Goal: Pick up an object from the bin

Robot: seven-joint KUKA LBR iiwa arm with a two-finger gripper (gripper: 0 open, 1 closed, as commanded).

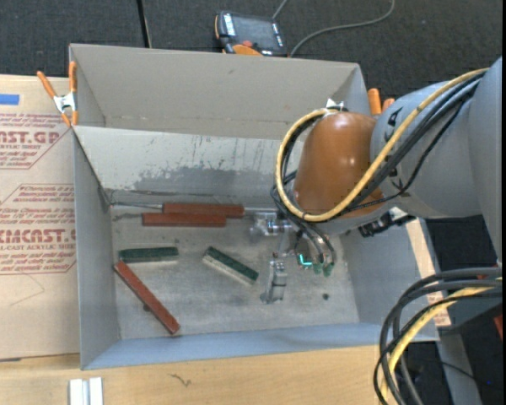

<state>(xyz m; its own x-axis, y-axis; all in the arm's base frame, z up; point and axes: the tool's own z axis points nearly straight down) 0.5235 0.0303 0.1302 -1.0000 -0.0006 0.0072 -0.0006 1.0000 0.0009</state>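
My gripper (273, 292) hangs over the bin floor right of centre, fingers pointing down and open with nothing between them. Just to its left lies a short green and cream block (230, 265), set at a slant and apart from the fingertips. Behind it, near the back wall, a long red-brown bar (194, 216) lies flat.
A dark green flat bar (148, 253) lies at the left. A red-brown stick (145, 297) lies slanted toward the front left corner. The arm with its orange cover and cables reaches in over the bin's right side. Bare floor lies in front of the gripper.
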